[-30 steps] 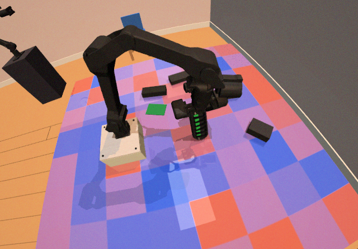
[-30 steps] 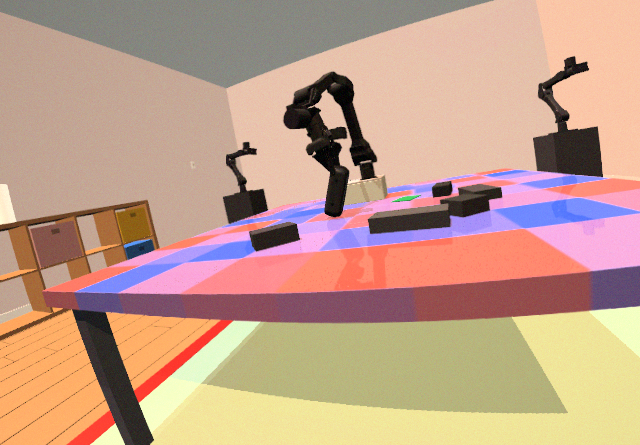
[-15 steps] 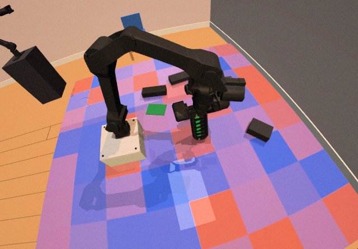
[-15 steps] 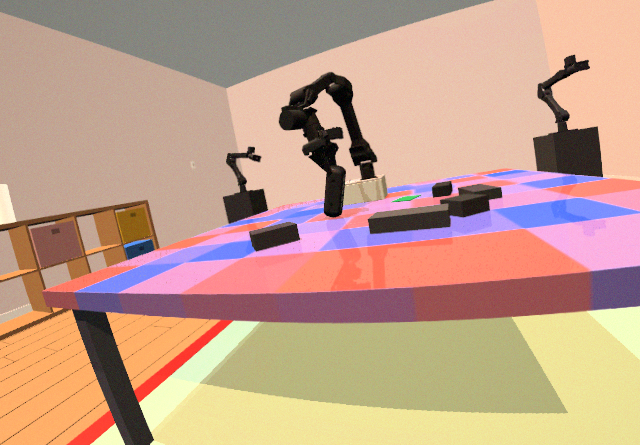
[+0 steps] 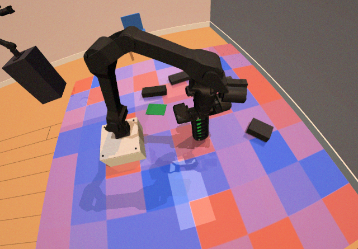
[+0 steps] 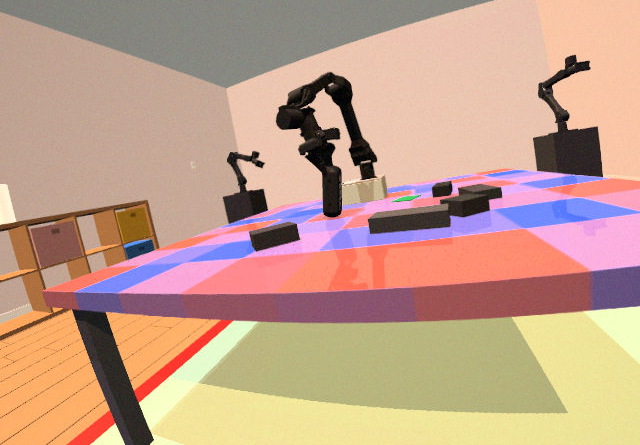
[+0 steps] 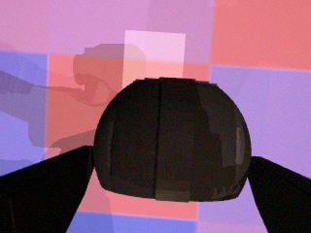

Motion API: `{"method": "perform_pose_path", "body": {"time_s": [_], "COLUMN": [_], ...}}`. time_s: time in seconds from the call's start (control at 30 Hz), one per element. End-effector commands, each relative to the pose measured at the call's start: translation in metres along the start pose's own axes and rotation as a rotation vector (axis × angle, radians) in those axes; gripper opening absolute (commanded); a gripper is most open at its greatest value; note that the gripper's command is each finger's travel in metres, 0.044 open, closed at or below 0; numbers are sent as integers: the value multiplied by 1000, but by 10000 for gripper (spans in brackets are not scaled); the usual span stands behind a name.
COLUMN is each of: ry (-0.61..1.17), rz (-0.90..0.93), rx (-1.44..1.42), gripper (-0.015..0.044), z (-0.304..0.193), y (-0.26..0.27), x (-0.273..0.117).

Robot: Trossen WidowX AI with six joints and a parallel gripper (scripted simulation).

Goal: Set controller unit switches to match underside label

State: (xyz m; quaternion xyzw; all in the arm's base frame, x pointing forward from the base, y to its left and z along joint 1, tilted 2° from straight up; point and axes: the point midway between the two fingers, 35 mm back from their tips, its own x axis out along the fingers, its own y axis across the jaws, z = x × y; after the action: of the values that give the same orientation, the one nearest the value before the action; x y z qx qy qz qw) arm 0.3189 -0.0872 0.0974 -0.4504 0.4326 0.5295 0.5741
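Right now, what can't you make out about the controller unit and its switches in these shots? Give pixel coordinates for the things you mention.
- Label on the controller unit [image 5: 205, 130] [image 6: 332, 191] [image 7: 172, 141]: no view shows its face.
- Switch numbers: too small in the top view.
- Switch settings: the top view shows green, too coarsely to read each rocker; the exterior view has the unit nearly edge-on.
- Fingertips of the gripper [image 7: 172, 165]: cut off by the wrist view's lower corners.

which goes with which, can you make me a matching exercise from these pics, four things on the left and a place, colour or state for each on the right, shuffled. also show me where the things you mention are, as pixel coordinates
1. controller unit [image 5: 195, 130] [image 6: 332, 192] [image 7: 173, 141]
2. flat square piece [image 5: 156, 109] [image 6: 406, 199]
3. box under the arm's base [image 5: 124, 160] [image 6: 364, 190]
4. chair [image 5: 131, 21]

A. green, lying on the table
B. blue, beyond the table
C. upright on end, between the gripper's [image 7: 172, 162] fingers
D. cream, with dark dots at its top corners

Pairs: 1-C, 2-A, 3-D, 4-B
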Motion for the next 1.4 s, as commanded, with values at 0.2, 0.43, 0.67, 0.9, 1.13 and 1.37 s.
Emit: {"method": "perform_pose_path", "body": {"time_s": [0.2,0.43,0.67,0.9,1.13,1.37], "ry": [39,56,73,90,108,125], "rz": [3,3,3,3,3,3], "rx": [-2,-2,-2,-2,-2,-2], "gripper": [338,338,338,338,338,338], "z": [-12,-17,-23,-28,-33,-38], "y": [0,0,0,0,0,0], "x": [0,-1,-2,-3,-4,-4]}}
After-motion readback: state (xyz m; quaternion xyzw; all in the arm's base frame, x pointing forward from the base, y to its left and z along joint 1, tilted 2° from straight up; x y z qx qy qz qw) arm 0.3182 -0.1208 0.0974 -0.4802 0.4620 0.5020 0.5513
